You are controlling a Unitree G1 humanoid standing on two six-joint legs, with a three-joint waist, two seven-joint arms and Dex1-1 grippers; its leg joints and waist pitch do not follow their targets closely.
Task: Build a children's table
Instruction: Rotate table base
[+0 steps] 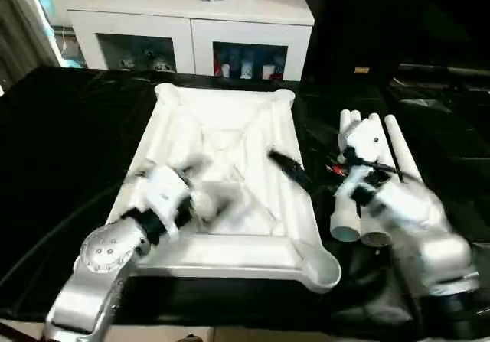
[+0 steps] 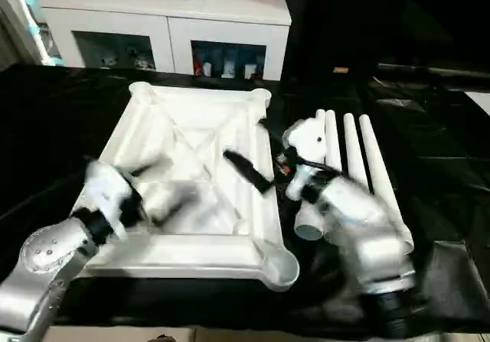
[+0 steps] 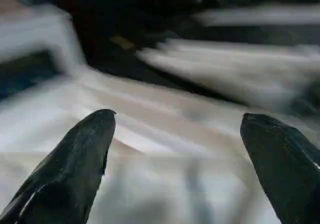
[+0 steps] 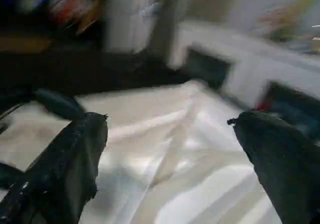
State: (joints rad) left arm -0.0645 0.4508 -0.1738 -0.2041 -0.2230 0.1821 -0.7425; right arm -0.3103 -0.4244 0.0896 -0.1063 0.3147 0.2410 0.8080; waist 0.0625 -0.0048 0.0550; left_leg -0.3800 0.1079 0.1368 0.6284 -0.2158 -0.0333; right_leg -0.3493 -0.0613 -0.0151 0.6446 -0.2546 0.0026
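Assembly looks barely begun: the white table top point(image 1: 230, 181) lies ribbed side up mid-counter, four legs point(image 2: 348, 166) loose toward the counter's right edge, both grippers point(image 3: 175, 149) point(image 4: 167, 154) hovering with jaws spread, empty.

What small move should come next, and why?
Probably swing the open right gripper back to the legs and grasp one: all lie loose beside the upturned top, no socket is filled, and the open left gripper holds nothing.
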